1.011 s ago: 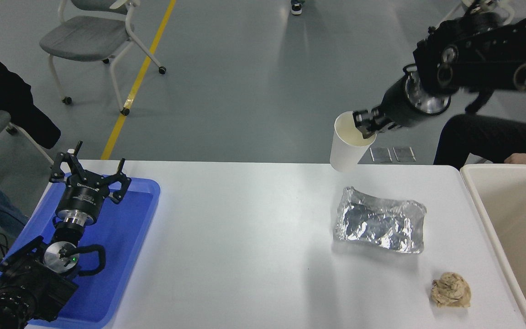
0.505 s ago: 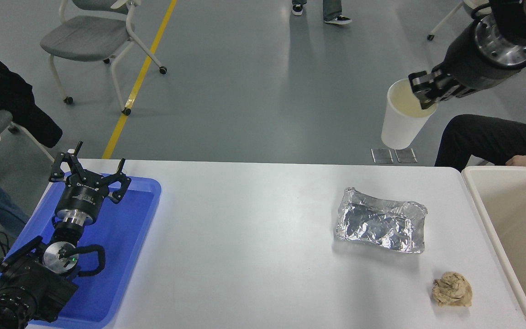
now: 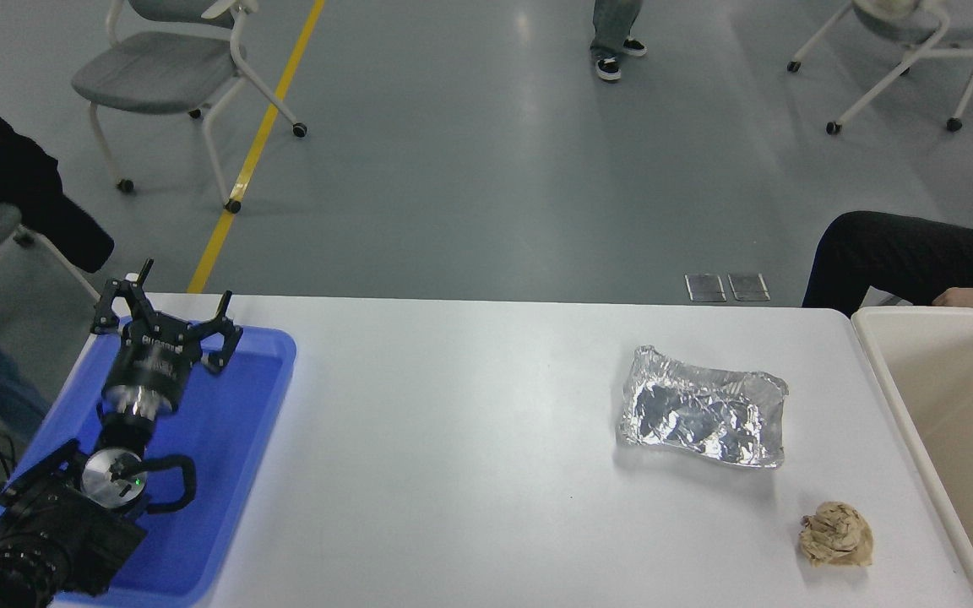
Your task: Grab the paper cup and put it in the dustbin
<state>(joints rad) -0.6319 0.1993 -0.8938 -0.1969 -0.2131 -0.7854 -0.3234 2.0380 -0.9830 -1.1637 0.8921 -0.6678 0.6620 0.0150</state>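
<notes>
Two scraps lie on the right half of the white worktop [image 3: 470, 439]: a crumpled sheet of foil [image 3: 703, 417], and nearer the camera, well apart from it, a brown paper ball [image 3: 835, 533] that sits close to the dustbin [image 3: 900, 405] without touching it. Only the left part of the dustbin shows, cut off by the picture's right edge; its thick cream rim runs along the worktop's right end, and as much of its inside as can be seen is bare. Only a bit of the white cup is visible in this view, at the picture's right edge, above the dustbin. Out of sight is the right arm with its claw. At the lower left the left arm is parked over a blue tray [image 3: 233, 473], and the left claw [image 3: 167, 314] points away from the camera with its fingers spread wide apart, holding nothing. Beyond the far edge, at the right, a person's dark sleeve [image 3: 900, 253] shows.
</notes>
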